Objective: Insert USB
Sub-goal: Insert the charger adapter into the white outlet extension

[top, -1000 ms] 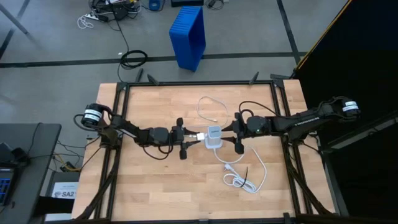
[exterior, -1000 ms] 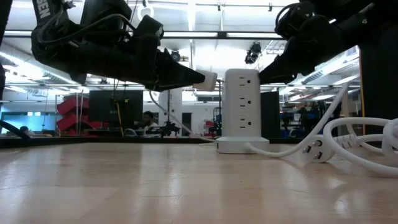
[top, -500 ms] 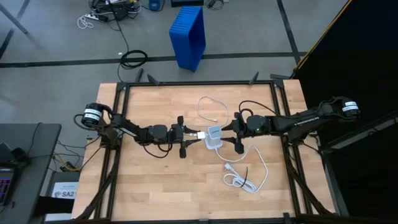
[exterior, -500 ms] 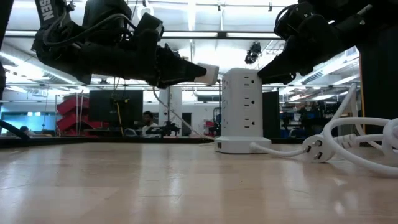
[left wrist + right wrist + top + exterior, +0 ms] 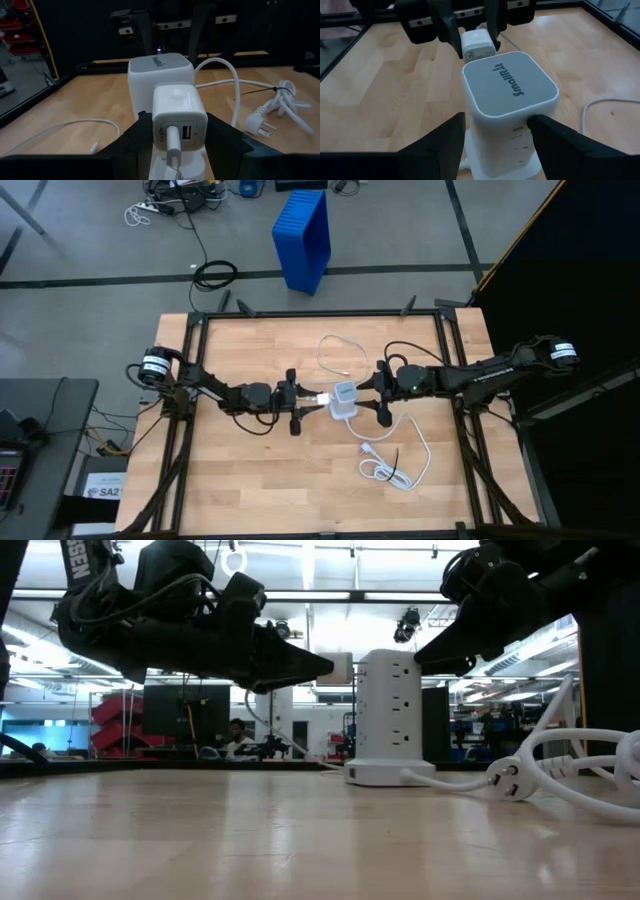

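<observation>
The left gripper [image 5: 172,145] holds the charger block [image 5: 179,119], USB [image 5: 172,145] plugged in, touching the white tower [image 5: 510,97] that the right gripper [image 5: 495,135] straddles

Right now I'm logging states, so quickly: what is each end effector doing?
Left end effector: closed on the charger block.
Right end effector: part open around the power tower.
</observation>
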Available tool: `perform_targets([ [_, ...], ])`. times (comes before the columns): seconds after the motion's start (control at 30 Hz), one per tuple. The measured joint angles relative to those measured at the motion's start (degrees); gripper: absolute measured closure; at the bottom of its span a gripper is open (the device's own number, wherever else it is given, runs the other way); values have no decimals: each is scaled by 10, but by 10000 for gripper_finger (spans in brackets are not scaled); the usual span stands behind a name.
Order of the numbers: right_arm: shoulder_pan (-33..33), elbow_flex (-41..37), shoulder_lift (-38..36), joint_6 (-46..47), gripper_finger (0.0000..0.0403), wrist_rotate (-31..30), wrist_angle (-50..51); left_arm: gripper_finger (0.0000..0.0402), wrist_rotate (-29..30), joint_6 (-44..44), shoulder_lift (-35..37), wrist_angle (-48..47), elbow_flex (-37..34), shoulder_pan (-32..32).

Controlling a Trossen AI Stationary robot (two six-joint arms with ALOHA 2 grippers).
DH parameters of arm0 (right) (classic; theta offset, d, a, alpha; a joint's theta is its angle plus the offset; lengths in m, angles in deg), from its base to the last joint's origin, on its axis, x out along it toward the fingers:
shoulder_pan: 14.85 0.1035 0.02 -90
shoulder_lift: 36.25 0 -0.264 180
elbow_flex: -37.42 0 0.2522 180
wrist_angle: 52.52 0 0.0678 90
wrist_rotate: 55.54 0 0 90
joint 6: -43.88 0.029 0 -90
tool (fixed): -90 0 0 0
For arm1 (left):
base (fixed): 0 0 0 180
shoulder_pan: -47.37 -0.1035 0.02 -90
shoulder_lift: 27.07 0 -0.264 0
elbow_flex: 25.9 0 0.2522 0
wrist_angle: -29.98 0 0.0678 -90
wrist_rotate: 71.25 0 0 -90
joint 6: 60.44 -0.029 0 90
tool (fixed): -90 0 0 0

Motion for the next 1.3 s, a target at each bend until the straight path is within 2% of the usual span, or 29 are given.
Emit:
perform_targets([
  [1.03,0,0,0,10,200,3,0,275,23,6,-1,13,-23,-9],
  [1.3,0,0,0,3,205,4,-20,275,-9,5,-1,16,-23,-9],
])
